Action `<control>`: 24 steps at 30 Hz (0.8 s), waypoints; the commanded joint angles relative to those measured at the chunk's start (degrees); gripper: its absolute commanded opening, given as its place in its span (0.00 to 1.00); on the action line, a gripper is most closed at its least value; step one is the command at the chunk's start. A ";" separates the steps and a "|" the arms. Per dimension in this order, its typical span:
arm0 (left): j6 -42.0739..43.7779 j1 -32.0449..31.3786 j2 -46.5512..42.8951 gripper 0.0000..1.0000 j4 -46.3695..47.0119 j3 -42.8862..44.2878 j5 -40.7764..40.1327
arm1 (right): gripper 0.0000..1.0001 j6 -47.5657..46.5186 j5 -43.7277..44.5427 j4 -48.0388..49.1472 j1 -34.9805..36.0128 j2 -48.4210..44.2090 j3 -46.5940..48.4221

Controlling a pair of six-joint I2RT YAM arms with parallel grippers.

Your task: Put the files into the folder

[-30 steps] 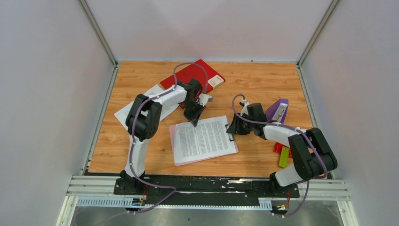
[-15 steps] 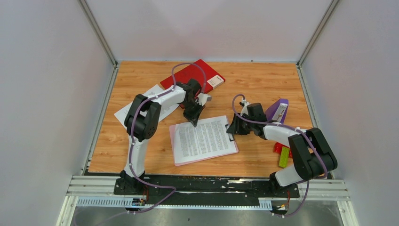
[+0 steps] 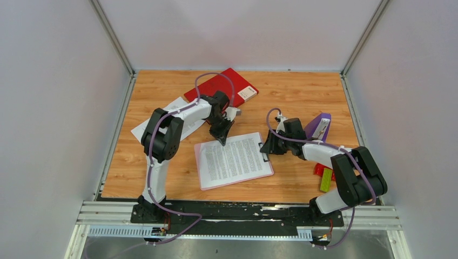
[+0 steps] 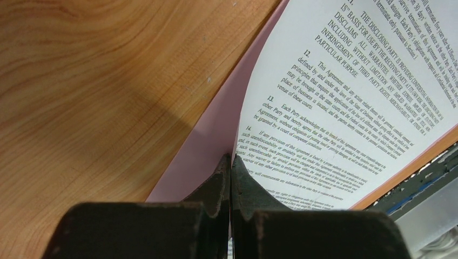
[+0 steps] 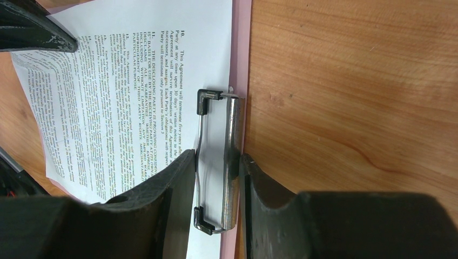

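**Task stage: early, with no sheet filed.** On the wooden tabletop (image 3: pixel 302 91), the large flat red folder (image 3: pixel 216 86) with its white label lies closed at the far side. I see nothing in it. The pink clipboard (image 3: pixel 227 185) sits mid-table, apart from the folder. It carries one white printed sheet (image 3: pixel 235 159) under the metal clip (image 5: pixel 232 162). More white loose sheets (image 3: pixel 141 129) lie at the left, partly under the left arm. My right claw (image 3: pixel 264 150) is partway closed on the metal clip, one jaw on each side. My left claw (image 4: pixel 231 162) is shut tight at the sheet's far long edge, which bows up off the board, so I judge it pinched. Left to do: free this sheet, open the folder, and insert every sheet.
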 commanded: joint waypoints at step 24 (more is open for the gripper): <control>1.97 -0.30 -2.74 0.53 -1.01 1.34 -3.39 | 0.32 1.36 1.81 -6.97 0.14 -1.02 -0.16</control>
